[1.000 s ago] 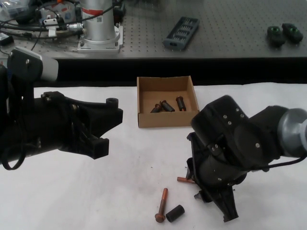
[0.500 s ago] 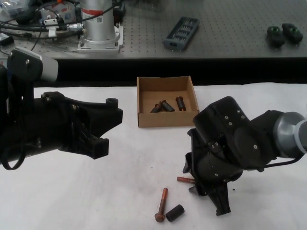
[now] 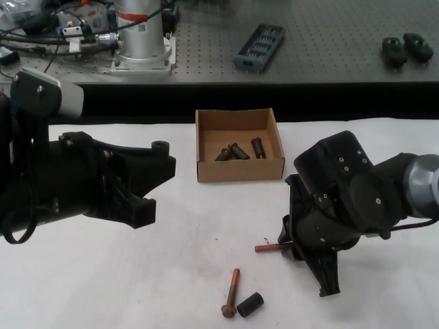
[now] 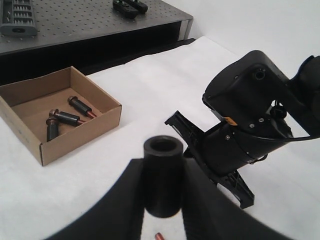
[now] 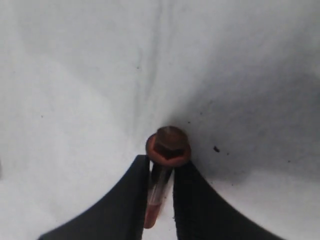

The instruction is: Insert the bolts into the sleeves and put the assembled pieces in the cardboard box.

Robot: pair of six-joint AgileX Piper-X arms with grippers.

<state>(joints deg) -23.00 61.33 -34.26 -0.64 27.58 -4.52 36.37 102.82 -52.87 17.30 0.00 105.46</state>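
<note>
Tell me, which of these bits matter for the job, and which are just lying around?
Job: held sleeve, held bolt, loose bolt, loose sleeve, cardboard box, assembled pieces.
Lying about: grey rack, black-green parts.

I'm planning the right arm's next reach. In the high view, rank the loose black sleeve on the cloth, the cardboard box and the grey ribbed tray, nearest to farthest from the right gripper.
1. Black cylindrical sleeve, on the white cloth, nearer the camera than the right gripper.
2. Brown cardboard box, mid-cloth, farther back.
3. Grey ribbed plastic tray, far back on the perforated bench.
</note>
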